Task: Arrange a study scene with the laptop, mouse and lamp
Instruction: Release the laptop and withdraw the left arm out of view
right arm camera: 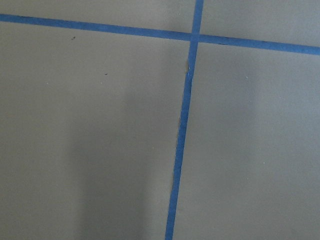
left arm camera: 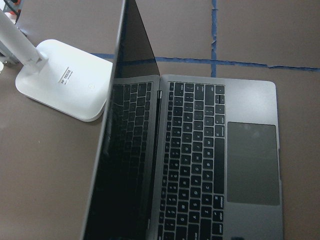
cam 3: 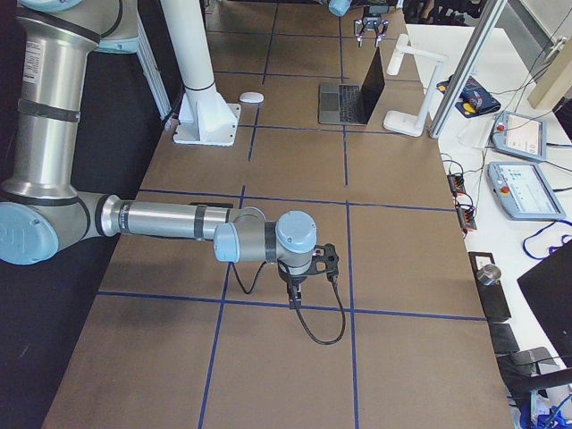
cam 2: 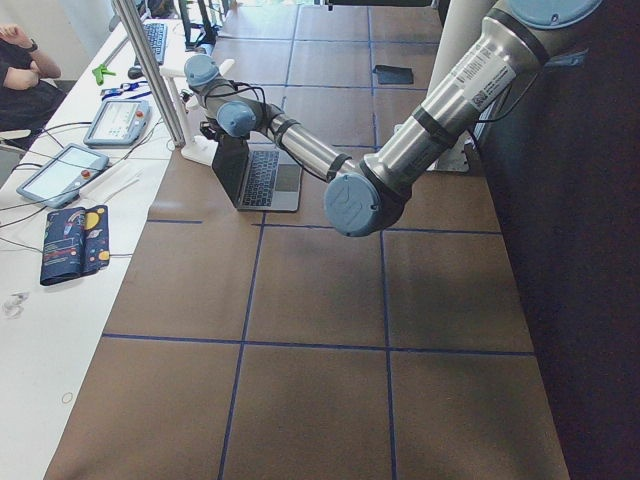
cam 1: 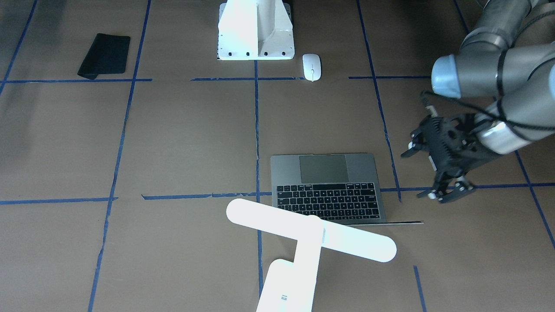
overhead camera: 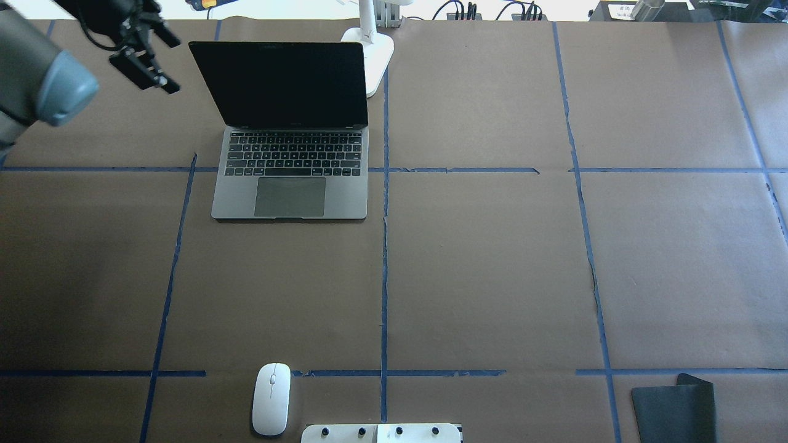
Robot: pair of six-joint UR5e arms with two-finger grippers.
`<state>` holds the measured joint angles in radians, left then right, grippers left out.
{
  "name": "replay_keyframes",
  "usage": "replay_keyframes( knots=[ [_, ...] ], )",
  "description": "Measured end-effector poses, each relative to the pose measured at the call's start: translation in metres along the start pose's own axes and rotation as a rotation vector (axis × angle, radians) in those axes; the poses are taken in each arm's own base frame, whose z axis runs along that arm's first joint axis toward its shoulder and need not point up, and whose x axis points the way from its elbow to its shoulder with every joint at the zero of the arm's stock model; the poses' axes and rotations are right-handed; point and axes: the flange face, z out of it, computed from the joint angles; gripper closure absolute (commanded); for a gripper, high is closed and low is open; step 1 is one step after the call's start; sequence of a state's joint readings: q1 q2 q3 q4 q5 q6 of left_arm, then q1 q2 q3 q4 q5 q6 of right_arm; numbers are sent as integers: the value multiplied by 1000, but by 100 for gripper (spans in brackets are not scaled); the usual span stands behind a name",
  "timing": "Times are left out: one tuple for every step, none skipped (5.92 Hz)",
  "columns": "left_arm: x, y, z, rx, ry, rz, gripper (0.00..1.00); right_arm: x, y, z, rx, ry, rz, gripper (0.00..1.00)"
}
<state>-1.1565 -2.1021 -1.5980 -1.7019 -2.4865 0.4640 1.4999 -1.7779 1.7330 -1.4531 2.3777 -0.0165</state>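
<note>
The left claw (cam 1: 412,175) hangs spread and empty beside the open laptop (cam 1: 329,186). The label on the lamp (left arm camera: 70,87) is unreadable. The right claw is open and empty.

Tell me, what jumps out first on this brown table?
The open grey metal laptop with its black screen, at the table's far side on the robot's left. At its far corner stands a bright white T-shaped desk lamp, and the left arm's black gripper hangs open beside the screen.

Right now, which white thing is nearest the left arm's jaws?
The white T-shaped desk lamp, just behind the open grey laptop; the white oval mouse and bolted white pedestal sit across the table.
</note>
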Motion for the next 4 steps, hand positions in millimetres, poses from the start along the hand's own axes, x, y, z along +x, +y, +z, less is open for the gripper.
replay_keyframes(
  knots=[
    [9, 50, -3, -36, 2, -239, 0, 0, 0, 0, 2, 0, -1, 0],
    [5, 118, -8, -75, -17, -476, 0, -1, -1, -2, 6, 1, -5, 0],
    [1, 198, -21, -107, -58, -690, 0, -5, -3, -5, 14, 0, -16, 0],
    [1, 267, -33, -136, -107, -844, 0, -16, -7, -12, 27, -4, -35, 0]
  ],
)
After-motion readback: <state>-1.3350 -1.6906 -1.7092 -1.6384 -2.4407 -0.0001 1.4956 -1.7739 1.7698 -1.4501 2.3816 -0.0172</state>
